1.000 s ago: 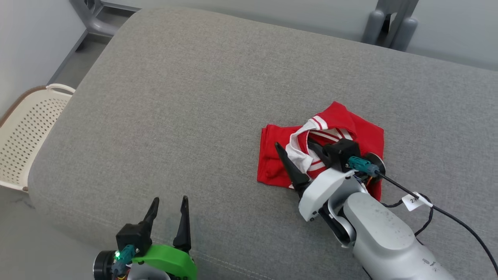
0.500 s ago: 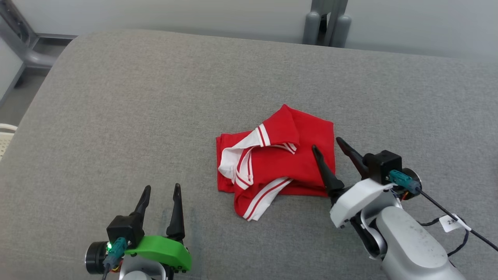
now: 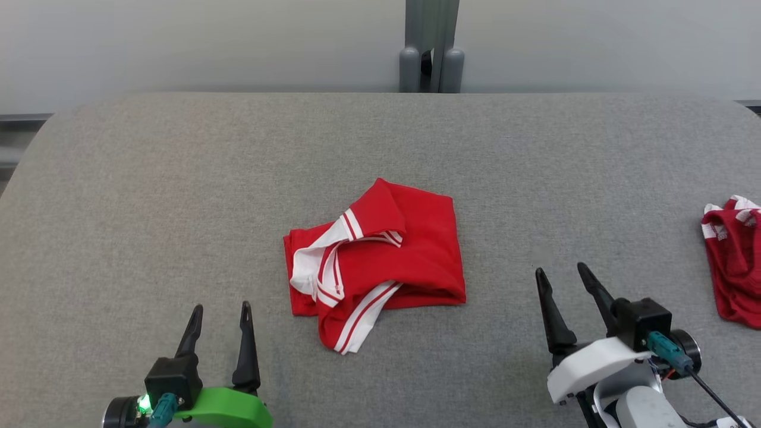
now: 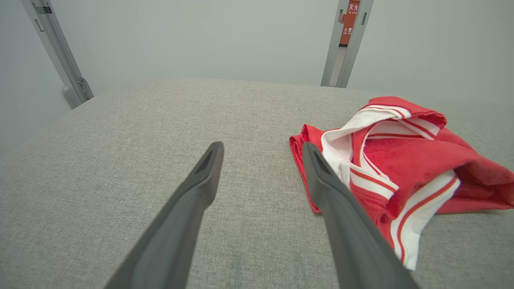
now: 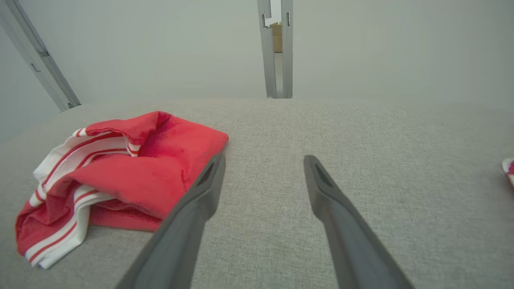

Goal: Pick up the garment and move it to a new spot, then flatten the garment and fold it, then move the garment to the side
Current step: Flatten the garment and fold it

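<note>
Grey cushion (image 3: 178,178), crumpled red garment (image 3: 410,255) centred, striped end toward robot, left gripper (image 3: 221,306), right gripper (image 3: 560,268) both spread, empty.

Red sign (image 4: 350,22) on grey post (image 4: 336,70): Chinese characters, top line "灭火".

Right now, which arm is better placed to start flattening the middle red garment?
Probably the left. The left gripper, open, sits nearer the red garment, beside its loose striped hem; the right gripper, also open, stands farther from it.
</note>
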Tool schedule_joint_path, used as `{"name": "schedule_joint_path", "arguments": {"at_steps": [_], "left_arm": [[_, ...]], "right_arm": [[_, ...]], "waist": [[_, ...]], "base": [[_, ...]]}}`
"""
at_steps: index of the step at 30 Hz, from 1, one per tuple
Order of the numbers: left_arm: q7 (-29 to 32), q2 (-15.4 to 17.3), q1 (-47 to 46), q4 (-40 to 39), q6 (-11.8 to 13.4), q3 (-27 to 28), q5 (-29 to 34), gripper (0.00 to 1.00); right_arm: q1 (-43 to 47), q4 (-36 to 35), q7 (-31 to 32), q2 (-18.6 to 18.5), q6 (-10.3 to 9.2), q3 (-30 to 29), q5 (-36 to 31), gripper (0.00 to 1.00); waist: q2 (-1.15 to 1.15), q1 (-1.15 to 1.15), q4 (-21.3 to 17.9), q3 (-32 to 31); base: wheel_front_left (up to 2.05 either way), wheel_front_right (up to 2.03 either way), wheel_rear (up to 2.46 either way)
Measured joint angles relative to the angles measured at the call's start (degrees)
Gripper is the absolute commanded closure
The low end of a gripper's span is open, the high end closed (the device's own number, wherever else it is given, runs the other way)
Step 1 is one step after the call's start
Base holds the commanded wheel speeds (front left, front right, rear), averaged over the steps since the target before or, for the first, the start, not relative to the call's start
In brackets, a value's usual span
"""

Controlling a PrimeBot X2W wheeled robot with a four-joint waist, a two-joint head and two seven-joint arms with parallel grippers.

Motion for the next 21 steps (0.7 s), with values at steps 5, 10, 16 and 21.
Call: {"name": "schedule_joint_path", "arguments": {"at_steps": [5,10,16,21], "left_arm": [[0.0,0.0,1.5,-0.8,0.0,0.5,0.5,0.0],[0.0,0.0,1.8,-1.1,0.1,0.6,0.8,0.0],[0.0,0.0,1.5,-1.3,0.1,-0.7,0.7,0.0],[0.0,0.0,0.2,-0.9,-0.2,-2.9,0.4,0.0]], "right_arm": [[3.3,-1.2,0.0,0.6,0.0,-1.9,-1.2,0.0],[4.9,-1.7,0.0,0.8,0.0,-2.6,-1.5,0.0],[3.3,-1.2,0.0,0.8,0.0,0.4,-0.8,0.0],[-2.0,2.7,0.0,0.9,0.0,4.9,-0.9,0.0]], "waist": [[0.0,0.0,-1.5,-1.0],[0.0,0.0,-2.2,-1.1],[0.0,0.0,-1.1,-0.3],[0.0,0.0,1.4,0.8]], "base": [[0.0,0.0,0.0],[0.0,0.0,0.0],[0.0,0.0,0.0],[0.0,0.0,0.0]]}}
